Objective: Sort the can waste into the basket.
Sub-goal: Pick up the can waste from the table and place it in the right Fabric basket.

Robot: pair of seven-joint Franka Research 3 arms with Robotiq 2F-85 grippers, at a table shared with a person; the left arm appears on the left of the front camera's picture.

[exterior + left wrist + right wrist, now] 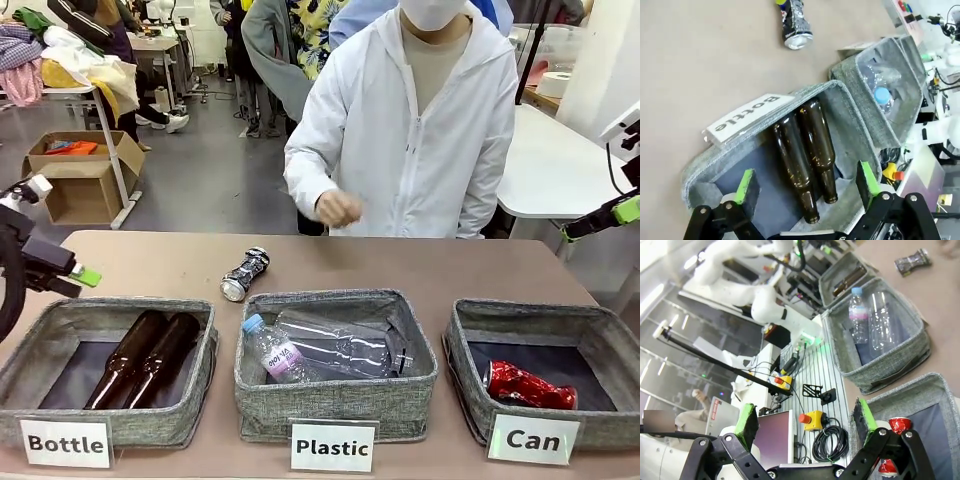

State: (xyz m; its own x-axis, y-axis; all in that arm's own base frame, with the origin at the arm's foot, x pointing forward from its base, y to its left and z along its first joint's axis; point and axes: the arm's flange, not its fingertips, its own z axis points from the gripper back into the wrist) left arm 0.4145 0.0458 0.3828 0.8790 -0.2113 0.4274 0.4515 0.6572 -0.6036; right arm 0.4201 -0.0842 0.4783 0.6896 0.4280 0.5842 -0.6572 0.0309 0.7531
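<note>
Beige table (150, 260) before cluttered workroom (200, 170); crushed can (245, 274) loose; both jaws open, empty.

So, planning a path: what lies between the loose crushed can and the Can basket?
The Plastic basket with clear bottles, in the front view.

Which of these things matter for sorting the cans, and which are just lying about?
For the job: the loose crushed can; the Can basket; the red can already inside it.
Lying about: the Bottle basket with two brown bottles; the Plastic basket with clear plastic bottles.
</note>
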